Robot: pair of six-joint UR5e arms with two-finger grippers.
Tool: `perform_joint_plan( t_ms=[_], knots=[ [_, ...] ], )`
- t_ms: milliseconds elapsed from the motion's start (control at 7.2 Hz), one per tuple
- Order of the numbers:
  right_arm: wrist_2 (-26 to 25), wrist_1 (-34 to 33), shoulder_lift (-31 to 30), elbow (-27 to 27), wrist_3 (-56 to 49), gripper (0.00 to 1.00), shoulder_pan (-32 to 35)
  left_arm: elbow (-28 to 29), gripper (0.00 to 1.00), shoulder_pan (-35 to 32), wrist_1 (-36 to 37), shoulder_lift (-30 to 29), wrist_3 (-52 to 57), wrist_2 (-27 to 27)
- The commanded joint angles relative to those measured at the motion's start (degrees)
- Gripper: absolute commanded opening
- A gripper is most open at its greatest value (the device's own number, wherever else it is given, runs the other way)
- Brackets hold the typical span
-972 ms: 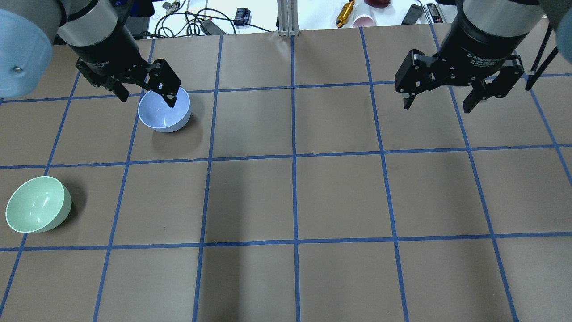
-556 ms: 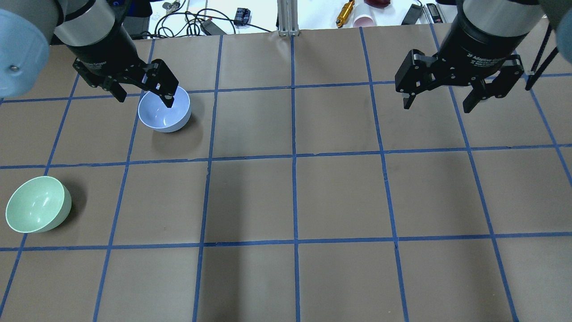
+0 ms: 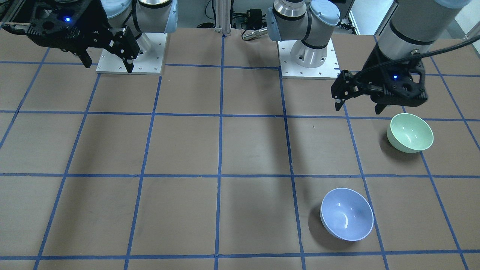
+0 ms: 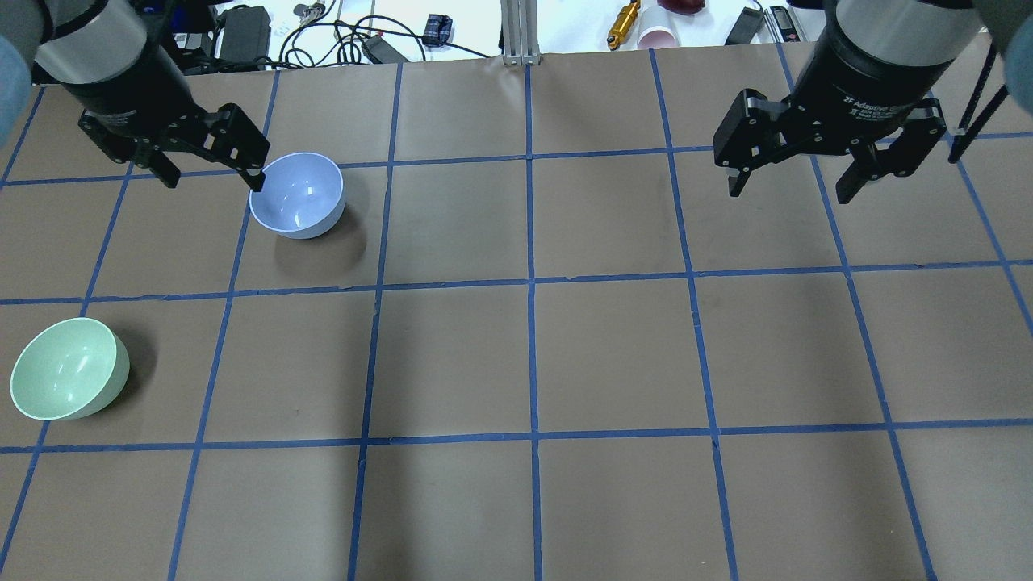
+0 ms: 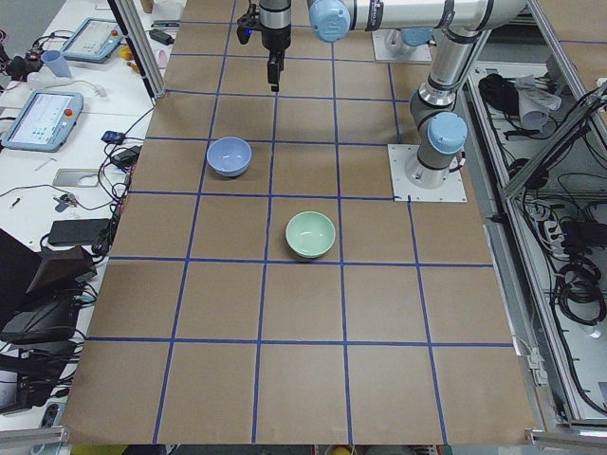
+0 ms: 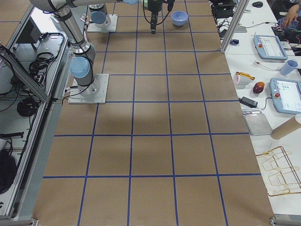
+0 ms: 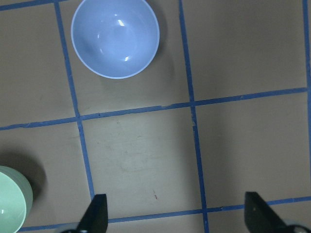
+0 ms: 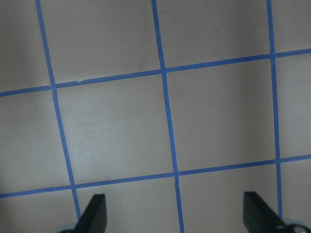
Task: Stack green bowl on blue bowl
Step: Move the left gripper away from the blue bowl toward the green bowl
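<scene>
The green bowl (image 4: 69,369) stands upright at the table's near left; it also shows in the front view (image 3: 410,133) and at the left wrist view's lower left edge (image 7: 9,199). The blue bowl (image 4: 297,195) stands upright farther out and to its right, apart from it (image 3: 347,213) (image 7: 115,39). My left gripper (image 4: 214,179) is open and empty, raised above the table (image 3: 358,108) between the two bowls. My right gripper (image 4: 788,192) is open and empty, raised over bare table at the far right (image 3: 108,66).
The table is brown paper with a blue tape grid (image 4: 530,282). Cables, tools and a pink cup (image 4: 658,36) lie beyond the far edge. The two arm bases (image 3: 307,56) stand at the robot's side.
My left gripper has moved left, high above the table, still open. The bowls and the right arm have not moved.
</scene>
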Motion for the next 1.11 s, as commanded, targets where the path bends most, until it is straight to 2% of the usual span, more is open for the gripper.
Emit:
perform_joint_plan(
  t_ms=[0,417,556,694,972],
  knots=[
    [0.00,-0.02,0.00,0.07,0.00,1.00,0.00,-1.01,1.00,8.06,-0.40,-0.87,6.63,0.06],
    [0.00,0.07,0.00,-0.01,0.00,1.00,0.00,-5.66,1.00,23.16,0.56,-1.83,31.71,0.06],
    [0.00,-0.02,0.00,-0.01,0.00,1.00,0.00,-7.24,1.00,28.00,4.22,-3.58,37.89,-0.02],
    [0.00,-0.02,0.00,0.07,0.00,1.00,0.00,-8.82,1.00,30.40,11.91,-6.30,44.74,0.06],
    [0.00,-0.02,0.00,-0.01,0.00,1.00,0.00,-11.73,1.00,37.32,15.32,-8.86,48.66,-0.55]
  ],
)
